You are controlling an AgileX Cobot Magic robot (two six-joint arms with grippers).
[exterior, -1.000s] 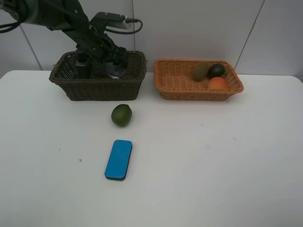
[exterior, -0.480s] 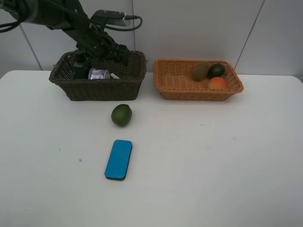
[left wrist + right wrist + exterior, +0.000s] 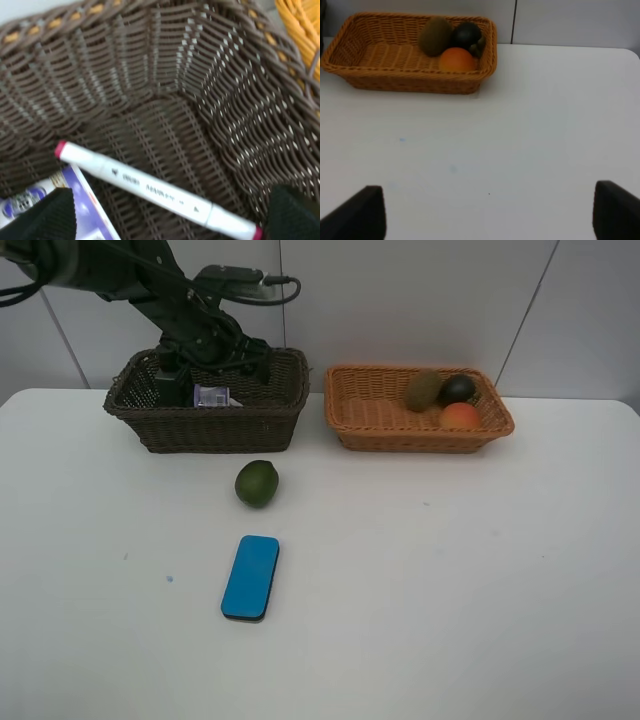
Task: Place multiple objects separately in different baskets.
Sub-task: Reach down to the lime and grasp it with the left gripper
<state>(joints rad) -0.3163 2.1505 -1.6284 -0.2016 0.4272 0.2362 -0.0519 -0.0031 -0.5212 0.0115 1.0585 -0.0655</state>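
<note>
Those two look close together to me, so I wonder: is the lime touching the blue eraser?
Apart. The exterior high view shows a strip of bare table between the lime and the eraser.

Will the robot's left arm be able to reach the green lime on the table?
Probably yes. The left tool is open and empty at the dark basket. The lime sits alone on the table just in front of that basket, apart from the blue eraser. Nothing looks to be in the way.

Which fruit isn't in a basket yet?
The green lime: it sits on the white table, while the kiwi, mangosteen and peach lie in the orange basket.
</note>
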